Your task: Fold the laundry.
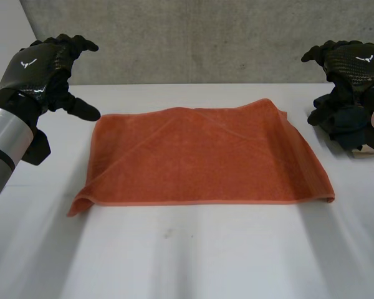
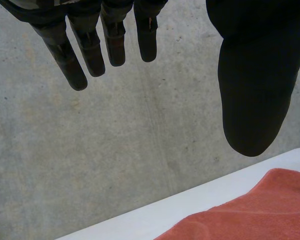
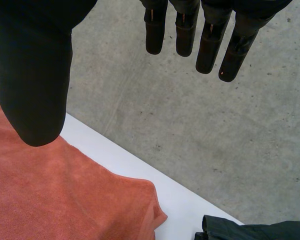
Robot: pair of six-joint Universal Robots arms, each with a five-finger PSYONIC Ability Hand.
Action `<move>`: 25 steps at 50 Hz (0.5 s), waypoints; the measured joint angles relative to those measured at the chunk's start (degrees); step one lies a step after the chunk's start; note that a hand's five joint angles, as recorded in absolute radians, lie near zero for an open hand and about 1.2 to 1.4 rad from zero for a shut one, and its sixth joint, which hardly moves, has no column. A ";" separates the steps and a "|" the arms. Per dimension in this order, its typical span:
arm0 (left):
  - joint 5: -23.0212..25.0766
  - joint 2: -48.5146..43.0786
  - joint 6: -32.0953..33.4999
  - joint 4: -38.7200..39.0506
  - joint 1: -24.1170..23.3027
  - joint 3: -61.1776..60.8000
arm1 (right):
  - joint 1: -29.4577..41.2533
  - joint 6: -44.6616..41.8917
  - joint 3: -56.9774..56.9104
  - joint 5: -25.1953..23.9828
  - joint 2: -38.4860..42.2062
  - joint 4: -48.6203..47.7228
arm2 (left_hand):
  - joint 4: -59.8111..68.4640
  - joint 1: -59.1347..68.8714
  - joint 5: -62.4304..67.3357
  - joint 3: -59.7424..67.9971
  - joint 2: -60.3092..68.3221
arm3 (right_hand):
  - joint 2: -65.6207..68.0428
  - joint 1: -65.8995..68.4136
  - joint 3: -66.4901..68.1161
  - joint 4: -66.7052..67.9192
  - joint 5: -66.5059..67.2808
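Clearly soft, light and limp, the towel (image 1: 199, 156) lies flat in the middle of the table (image 1: 174, 261) (it looks doubled over), best pinched at its near corners by the left hand (image 1: 43, 65) and right hand (image 1: 352, 65), both hovering empty, fingers relaxed, at its sides.

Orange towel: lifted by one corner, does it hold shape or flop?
Likely floppy: the orange towel lies limp in layers on the white table, so it should drape from a grip. Its terry pile looks grippy, not slippery. Pushed, it would probably bunch rather than slide whole.
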 measured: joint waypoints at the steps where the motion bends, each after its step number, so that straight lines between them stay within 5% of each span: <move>1: -0.02 0.00 0.01 0.00 0.00 0.00 | 0.00 0.00 0.00 0.00 0.00 -0.01 | 0.00 0.00 0.00 0.00 0.00 | 0.00 0.00 0.00 0.00 0.00; 25: -0.18 0.03 0.24 -0.56 -0.14 -0.32 | -0.23 -0.95 -0.78 0.07 -0.16 0.19 | -6.33 -6.11 -7.66 -5.61 -6.09 | -4.02 -2.77 -5.48 -4.06 -7.17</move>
